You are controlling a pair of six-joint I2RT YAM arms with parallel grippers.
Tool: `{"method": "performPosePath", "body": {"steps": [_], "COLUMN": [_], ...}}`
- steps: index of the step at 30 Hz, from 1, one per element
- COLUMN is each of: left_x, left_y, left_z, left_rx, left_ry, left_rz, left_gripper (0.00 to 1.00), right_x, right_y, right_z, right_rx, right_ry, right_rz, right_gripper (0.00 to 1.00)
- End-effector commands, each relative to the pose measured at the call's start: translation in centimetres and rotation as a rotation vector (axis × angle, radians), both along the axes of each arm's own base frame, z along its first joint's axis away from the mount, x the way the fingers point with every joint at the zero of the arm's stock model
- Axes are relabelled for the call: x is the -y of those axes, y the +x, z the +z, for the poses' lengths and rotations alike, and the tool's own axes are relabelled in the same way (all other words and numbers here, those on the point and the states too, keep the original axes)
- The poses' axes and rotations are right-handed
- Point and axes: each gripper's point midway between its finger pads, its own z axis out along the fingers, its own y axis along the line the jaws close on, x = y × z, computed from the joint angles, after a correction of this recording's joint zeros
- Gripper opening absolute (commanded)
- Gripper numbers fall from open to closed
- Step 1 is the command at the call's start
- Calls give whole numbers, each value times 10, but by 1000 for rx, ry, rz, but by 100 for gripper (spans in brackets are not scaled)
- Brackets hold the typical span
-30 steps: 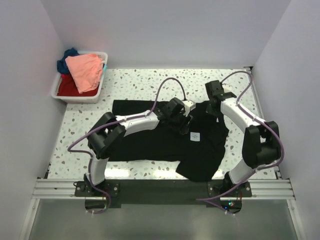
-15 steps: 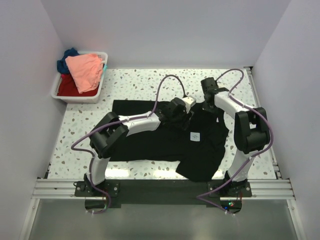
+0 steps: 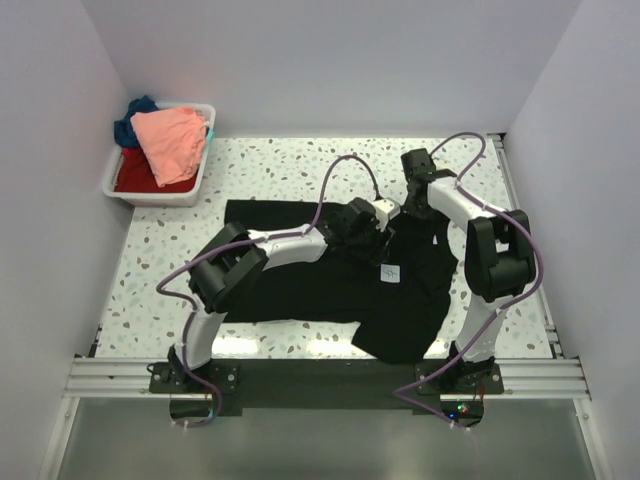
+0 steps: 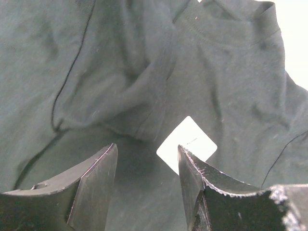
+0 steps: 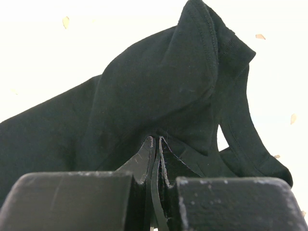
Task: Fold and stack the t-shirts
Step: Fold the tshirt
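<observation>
The left claw (image 4: pixel 147 150) hangs released over the black t-shirt (image 3: pixel 300 280), jaws spread and gripping nothing. The white neck label (image 4: pixel 186 144) shows just beyond its tips, closer to the right-hand finger. Farther ahead in the left wrist view runs the ribbed collar (image 4: pixel 226 29), with a creased fold of cloth lying to the left of the label.

The right claw (image 5: pixel 154 144) is clenched at the far right of the garment. It appears to pinch a raised fold of the black t-shirt, whose stitched edge stands up past its tips; whether that edge is sleeve or neckline cannot be told.

From overhead, the shirt lies spread across the terrazzo bench (image 3: pixel 280 165) with its long axis running left to right. Its neck end sits on the right, beneath both claws, and one sleeve trails toward the near edge. Both arms reach the neck end, so the left end lies well away from either claw.

In the white plastic bin (image 3: pixel 113 178) at the far left corner wait the salmon-pink t-shirt (image 3: pixel 170 140), the red t-shirt (image 3: pixel 135 178) and the dark blue t-shirt (image 3: pixel 130 115), well apart from the work.
</observation>
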Motion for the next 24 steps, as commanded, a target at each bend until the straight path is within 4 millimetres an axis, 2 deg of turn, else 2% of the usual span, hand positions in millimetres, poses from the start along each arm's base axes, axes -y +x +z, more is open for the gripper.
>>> {"method": "performPosePath", "body": {"steps": [1,6,10,13,16,24], "left_x": [27,37,37,35,35,34], "left_y": [8,10,10,10,12,17], "left_z": [20,15,2,-7,-11,-9], "left_rx": [17,10,13,19,30,60], "left_ry": [-104,-110,-70,-39,-24,1], "left_rz": [-20,-17,-4,7,18,45], "left_gripper": [57,57,56,52,43,31], "right_x": [-1,1,1,-1,-1,-1], "right_y": [12,10,11,12,11,9], "right_z": [8,9,10,8,6,6], "right_rx": [33,26,27,23,19,19], "right_ry": [6,-5,-5,4,10,17], "right_rz": [9,21,25,34,36,38], "right_gripper": [0,0,0,0,0,0]}}
